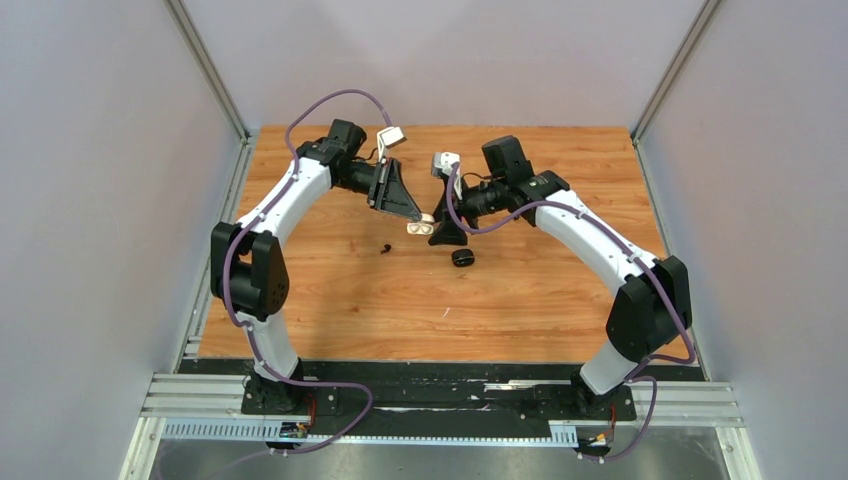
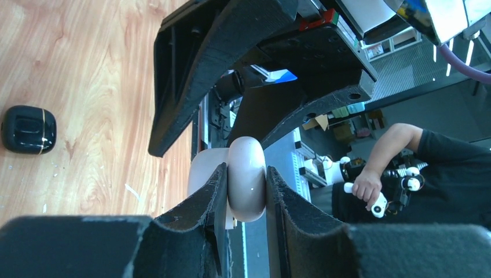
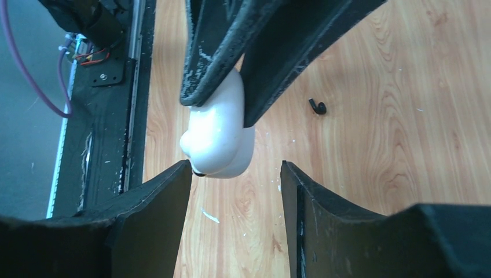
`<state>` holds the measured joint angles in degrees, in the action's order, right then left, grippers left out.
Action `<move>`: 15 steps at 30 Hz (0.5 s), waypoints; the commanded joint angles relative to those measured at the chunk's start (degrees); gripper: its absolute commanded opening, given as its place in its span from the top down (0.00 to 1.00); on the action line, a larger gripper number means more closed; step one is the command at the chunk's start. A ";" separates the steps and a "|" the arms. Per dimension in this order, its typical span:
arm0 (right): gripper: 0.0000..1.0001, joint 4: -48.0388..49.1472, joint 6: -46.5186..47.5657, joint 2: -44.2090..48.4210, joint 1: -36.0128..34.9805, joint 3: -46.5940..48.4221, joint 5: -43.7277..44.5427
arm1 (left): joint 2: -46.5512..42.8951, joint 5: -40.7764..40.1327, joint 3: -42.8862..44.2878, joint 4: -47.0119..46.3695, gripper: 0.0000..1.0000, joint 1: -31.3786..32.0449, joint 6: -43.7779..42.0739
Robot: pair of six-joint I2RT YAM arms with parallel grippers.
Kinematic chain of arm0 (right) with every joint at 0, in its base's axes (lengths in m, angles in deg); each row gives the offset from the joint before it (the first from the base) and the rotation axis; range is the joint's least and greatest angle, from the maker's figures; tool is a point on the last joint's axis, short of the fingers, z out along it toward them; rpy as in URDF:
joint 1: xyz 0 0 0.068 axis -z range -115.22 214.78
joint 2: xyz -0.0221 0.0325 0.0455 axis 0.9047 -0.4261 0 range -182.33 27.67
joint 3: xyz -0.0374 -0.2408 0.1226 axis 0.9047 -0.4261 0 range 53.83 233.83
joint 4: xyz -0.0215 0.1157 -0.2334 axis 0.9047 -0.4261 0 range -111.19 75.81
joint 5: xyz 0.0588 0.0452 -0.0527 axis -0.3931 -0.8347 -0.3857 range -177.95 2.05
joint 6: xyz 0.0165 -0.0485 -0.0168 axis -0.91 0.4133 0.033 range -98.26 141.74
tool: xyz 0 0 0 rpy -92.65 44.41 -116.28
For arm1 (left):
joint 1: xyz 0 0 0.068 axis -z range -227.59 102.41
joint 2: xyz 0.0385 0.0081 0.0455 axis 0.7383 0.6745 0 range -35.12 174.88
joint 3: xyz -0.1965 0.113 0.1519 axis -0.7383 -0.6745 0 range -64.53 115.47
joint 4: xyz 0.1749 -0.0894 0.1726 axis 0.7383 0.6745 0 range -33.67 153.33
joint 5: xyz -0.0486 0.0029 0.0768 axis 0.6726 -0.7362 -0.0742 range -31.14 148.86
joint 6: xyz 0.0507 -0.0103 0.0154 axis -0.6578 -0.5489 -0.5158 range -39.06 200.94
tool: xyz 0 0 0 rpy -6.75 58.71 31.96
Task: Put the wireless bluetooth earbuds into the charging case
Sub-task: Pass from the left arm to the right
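A white case (image 2: 246, 179) is clamped upright between the narrow jaws of the left gripper (image 2: 245, 171). Its lower part is hidden by the pads, and a paler part behind it, perhaps a lid, is cut off by one finger. Just past it, the right gripper (image 3: 235, 168) is spread wide, and the case's rounded end dips between its fingertips; contact cannot be told. A dark speck (image 3: 198, 172) at that end is too small to identify. Farther off on the table (image 3: 370, 87), a black earbud (image 3: 317, 106) lies near the left gripper, apart from it. A black case (image 2: 28, 129) lies just beside the right gripper.
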<state>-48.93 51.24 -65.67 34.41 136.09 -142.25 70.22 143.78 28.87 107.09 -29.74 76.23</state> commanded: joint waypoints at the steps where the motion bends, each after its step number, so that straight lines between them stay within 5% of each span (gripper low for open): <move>1: 0.42 5.12 -1.88 1.36 -0.39 -0.16 2.86 | -1.52 2.44 1.55 -2.23 1.00 0.25 2.32; 8: 0.40 7.14 0.96 3.37 -0.47 -1.53 0.82 | 1.13 4.36 1.12 -3.86 1.00 0.19 8.34; 15: 0.57 9.90 -4.69 2.83 -0.44 -2.27 -0.90 | 5.44 4.30 8.89 6.67 1.00 0.17 -0.69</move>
<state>-43.56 49.73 -64.88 34.19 134.23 -140.52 74.40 145.57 32.46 107.85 -29.72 80.43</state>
